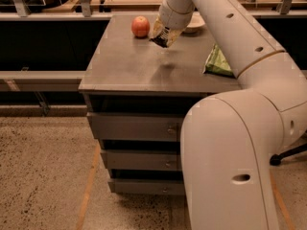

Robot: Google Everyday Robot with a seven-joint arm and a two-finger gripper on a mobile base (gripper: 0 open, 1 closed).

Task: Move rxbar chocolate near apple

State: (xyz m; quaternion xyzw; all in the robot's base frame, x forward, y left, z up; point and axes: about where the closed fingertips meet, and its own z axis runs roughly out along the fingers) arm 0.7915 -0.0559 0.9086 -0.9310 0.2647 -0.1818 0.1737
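The white arm is reaching over the grey surface (124,66) from the near right, and its tool (163,35) is hanging in the far part of the surface, a little above it. The tool is gripping the rxbar chocolate (159,41) between its fingers, narrow around the dark wrapper, and the bar is tilting with its lower end pointing down to the left. The bar is not touching the surface; a soft shadow is lying under it at 6 o'clock. The apple (140,26) is standing on the surface just beside the tool, at about 10 o'clock from the bar, apart from it. A cream bowl (196,24) is showing partly behind the arm at 3 o'clock from the tool. A green chip bag (218,61) is lying near the right edge, at about 4 o'clock from the tool.
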